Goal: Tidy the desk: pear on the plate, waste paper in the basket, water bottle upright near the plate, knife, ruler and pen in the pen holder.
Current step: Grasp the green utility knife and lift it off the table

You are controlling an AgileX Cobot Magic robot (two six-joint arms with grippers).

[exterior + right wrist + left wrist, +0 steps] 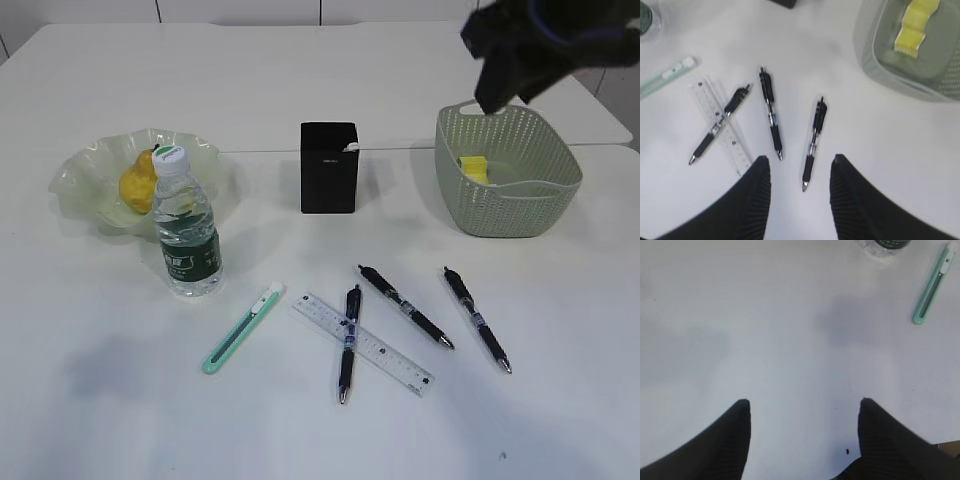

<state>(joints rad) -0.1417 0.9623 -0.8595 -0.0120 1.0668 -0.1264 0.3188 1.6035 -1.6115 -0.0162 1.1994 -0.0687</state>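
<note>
The yellow pear (138, 183) lies in the pale green plate (80, 165). The water bottle (188, 225) stands upright in front of the plate. The waste paper (473, 167) lies in the basket (505, 215). The black pen holder (329, 167) stands mid-desk. The green knife (243, 328), the ruler (385, 358) and three pens (405, 306) lie flat on the desk (120, 400); one pen (348, 342) crosses the ruler. My right gripper (799, 160) is open and empty, high above the rightmost pen (813, 142). My left gripper (802, 405) is open and empty over bare desk, with the knife (932, 285) to its upper right.
My right arm (530, 45) hangs blurred above the basket's far rim. The right wrist view shows the basket (875, 60) with the paper (915, 25), the ruler (705, 100) and the knife (665, 75). A seam runs across the desk behind the pen holder.
</note>
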